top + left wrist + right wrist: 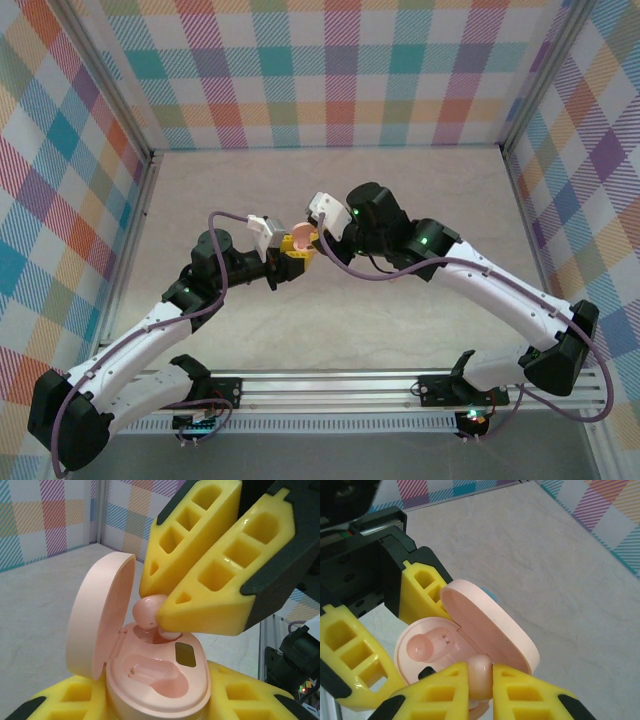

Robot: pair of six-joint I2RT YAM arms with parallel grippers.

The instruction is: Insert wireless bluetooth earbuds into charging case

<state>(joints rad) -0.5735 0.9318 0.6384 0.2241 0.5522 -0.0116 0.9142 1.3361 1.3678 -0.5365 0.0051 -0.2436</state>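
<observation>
Salmon-pink earbud (146, 612) sits right at the mouth of the far socket in the pink charging case (170, 692). It's pinched between the yellow fingers of the right gripper (480, 680), which reach in from the bud's 2 o'clock and are closed tight on it. The lid (97, 625) stands open at 9 o'clock, and the near socket at 6 o'clock lies empty. The left gripper (287, 256) grips the case body with a narrow clamp near the middle of the table (420, 200).
</observation>
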